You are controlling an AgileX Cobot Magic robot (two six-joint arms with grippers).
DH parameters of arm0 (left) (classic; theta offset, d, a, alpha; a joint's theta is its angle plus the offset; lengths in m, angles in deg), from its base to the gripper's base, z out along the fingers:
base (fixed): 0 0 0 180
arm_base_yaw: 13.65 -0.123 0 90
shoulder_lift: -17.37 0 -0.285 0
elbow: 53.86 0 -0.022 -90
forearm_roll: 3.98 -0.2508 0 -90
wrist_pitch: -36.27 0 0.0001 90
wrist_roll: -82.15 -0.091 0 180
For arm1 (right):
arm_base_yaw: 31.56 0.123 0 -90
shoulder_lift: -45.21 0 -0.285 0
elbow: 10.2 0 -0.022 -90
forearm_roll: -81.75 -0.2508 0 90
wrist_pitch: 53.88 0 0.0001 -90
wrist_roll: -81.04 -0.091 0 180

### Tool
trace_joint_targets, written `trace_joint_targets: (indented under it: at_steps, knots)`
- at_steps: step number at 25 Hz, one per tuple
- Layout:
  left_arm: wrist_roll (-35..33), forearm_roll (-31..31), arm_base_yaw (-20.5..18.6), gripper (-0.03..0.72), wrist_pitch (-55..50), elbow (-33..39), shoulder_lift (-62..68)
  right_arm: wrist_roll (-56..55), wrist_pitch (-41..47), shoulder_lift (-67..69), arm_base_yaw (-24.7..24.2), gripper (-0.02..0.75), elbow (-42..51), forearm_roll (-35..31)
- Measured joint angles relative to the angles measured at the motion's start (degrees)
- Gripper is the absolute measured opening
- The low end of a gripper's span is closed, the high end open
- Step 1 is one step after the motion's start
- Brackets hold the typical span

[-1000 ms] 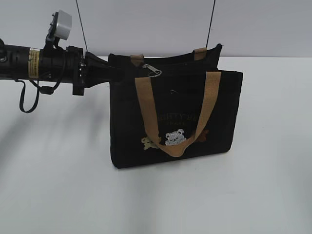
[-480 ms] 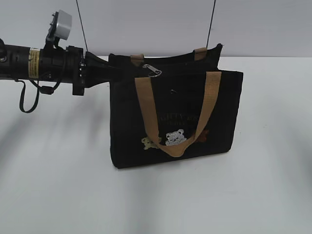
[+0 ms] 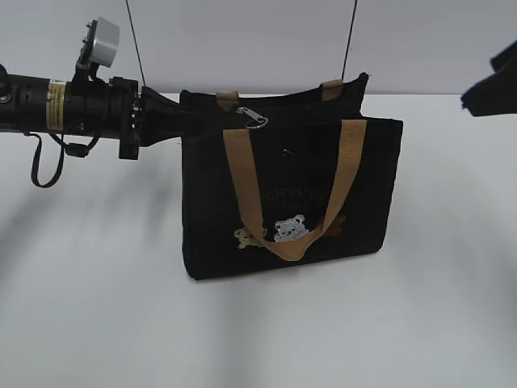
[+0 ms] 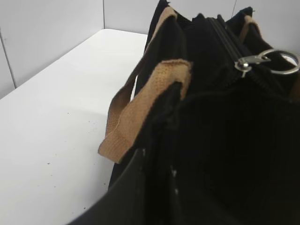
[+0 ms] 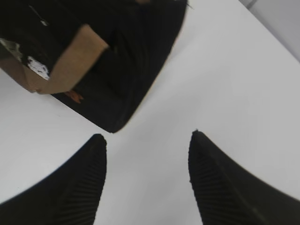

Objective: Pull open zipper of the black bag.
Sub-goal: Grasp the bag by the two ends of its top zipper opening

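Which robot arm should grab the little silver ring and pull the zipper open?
Probably the right one. The left gripper is shut on the black bag, steadying its end. The right gripper hangs open with nothing between its fingers, free to reach the zipper's silver ring.

White table (image 3: 97, 323), black bag (image 3: 291, 202) standing upright on it

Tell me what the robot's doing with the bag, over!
Left end effector shut on the black bag's left end. Right end effector open, empty, above the table. Zipper closed, ring pull untouched. Nothing in the way.
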Motion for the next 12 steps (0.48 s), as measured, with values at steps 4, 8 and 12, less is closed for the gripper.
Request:
trace_joint_targets:
  at_steps: [4, 8, 12]
  knots:
    - [0.0, -0.04, 0.0, 0.032, -0.01, 0.0, 0.0, 6.28, -0.14, 4.28, 7.77, 0.428, -4.88, -0.11]
    - [0.0, -0.06, 0.0, 0.032, -0.01, 0.0, 0.0, 10.75, -1.55, 8.4, 14.28, 0.428, -8.25, -0.18]
    - [0.0, -0.11, 0.0, 0.032, -0.01, 0.0, 0.0, 15.83, -3.57, 12.96, 19.42, 0.428, -8.95, 0.1]
